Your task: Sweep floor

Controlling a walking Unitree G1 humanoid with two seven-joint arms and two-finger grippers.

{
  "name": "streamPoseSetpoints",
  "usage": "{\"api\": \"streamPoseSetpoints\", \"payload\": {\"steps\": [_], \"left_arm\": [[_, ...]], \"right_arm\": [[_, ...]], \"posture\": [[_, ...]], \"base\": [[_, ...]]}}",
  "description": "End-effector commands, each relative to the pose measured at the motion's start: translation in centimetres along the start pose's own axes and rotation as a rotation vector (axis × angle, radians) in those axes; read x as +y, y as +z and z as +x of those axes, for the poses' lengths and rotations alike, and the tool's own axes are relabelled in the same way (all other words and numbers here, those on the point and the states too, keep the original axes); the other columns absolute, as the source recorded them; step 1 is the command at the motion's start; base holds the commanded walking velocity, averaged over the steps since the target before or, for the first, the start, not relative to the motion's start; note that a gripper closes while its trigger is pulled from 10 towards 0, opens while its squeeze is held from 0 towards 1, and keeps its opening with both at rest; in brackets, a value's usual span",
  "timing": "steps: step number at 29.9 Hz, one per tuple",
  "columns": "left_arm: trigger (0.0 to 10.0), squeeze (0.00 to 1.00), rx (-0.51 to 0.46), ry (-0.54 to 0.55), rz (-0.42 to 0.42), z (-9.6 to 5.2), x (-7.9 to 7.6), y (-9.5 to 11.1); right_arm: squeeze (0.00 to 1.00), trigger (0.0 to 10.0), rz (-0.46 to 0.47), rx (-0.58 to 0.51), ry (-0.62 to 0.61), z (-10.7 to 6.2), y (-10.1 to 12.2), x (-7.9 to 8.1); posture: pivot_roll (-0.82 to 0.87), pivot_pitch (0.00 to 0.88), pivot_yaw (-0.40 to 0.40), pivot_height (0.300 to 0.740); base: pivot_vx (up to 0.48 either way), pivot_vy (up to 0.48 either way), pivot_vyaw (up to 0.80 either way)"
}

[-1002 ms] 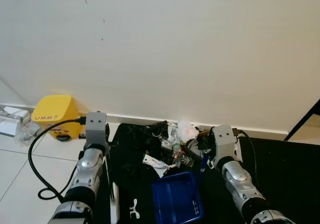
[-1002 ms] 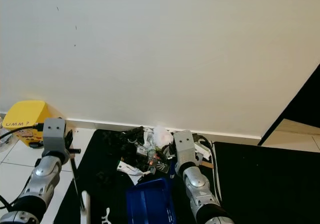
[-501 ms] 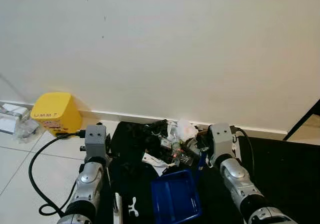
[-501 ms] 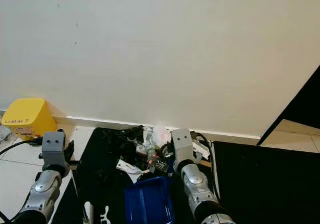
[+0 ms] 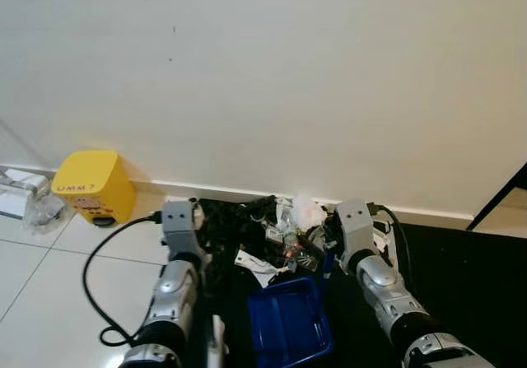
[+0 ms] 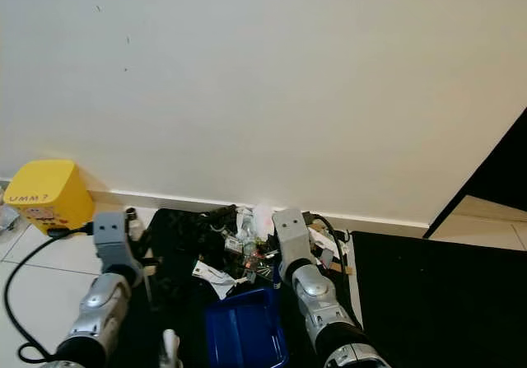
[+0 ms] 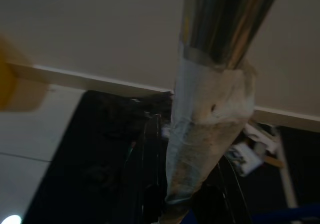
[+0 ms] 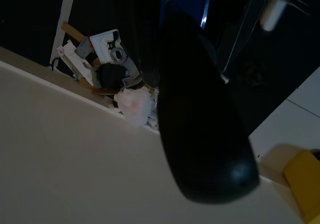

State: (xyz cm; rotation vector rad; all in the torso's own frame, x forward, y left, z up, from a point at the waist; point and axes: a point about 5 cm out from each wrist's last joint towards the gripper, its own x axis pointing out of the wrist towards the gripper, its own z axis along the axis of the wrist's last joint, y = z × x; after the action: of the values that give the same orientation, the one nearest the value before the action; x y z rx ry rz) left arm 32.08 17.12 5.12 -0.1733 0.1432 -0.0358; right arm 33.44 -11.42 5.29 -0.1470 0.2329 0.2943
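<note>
We face a pale wall (image 5: 329, 80) with a black mat (image 5: 461, 286) on the tiled floor (image 5: 49, 277) along its base. The litter pile (image 5: 284, 236) sits against the skirting at about 12 o'clock from the blue dustpan (image 5: 290, 323), which lies on the mat with its open mouth toward us and its long axis running from us to the wall.

The left gripper (image 5: 183, 220) stands at 9 o'clock of the pile; its wrist view looks along a chrome broom handle (image 7: 225, 18) with a taped sleeve, running lengthwise away toward the mat, so we judge the fingers are wrapped round that handle, though we cannot tell for sure. The right gripper (image 5: 354, 224) is at 3 o'clock of the pile, holding the pan's handle.

To do this step well, we judge the pan's lip should stay flat on the mat while the broom draws the litter toward the pan's mouth in short strokes, keeping clear of the cable (image 5: 103, 261) and the yellow bin (image 5: 86, 187) at 10 o'clock.
</note>
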Motion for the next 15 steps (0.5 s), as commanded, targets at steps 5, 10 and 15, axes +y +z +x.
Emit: {"api": "streamPoseSetpoints", "payload": {"steps": [5, 10, 15], "left_arm": [[10.0, 0.00, -0.070, -0.121, -0.194, 1.3, -4.6, 1.9], [10.0, 0.00, -0.093, -0.167, -0.195, 1.4, -5.3, 2.7], [10.0, 0.00, -0.167, -0.185, -0.165, 1.2, -3.7, 5.1]], "right_arm": [[0.00, 10.0, 0.031, 0.065, 0.041, -0.3, -1.4, 1.0], [0.00, 10.0, 0.042, 0.063, 0.028, -0.4, -1.5, 0.6], [0.00, 10.0, 0.066, 0.067, 0.006, -0.6, -1.8, 0.2]], "posture": [[-0.01, 0.152, 0.010, 0.740], [-0.01, 0.153, 0.015, 0.740], [0.00, 0.153, 0.023, 0.740]], "base": [[0.000, 0.000, 0.00], [0.000, 0.000, 0.00], [0.000, 0.000, 0.00]]}}
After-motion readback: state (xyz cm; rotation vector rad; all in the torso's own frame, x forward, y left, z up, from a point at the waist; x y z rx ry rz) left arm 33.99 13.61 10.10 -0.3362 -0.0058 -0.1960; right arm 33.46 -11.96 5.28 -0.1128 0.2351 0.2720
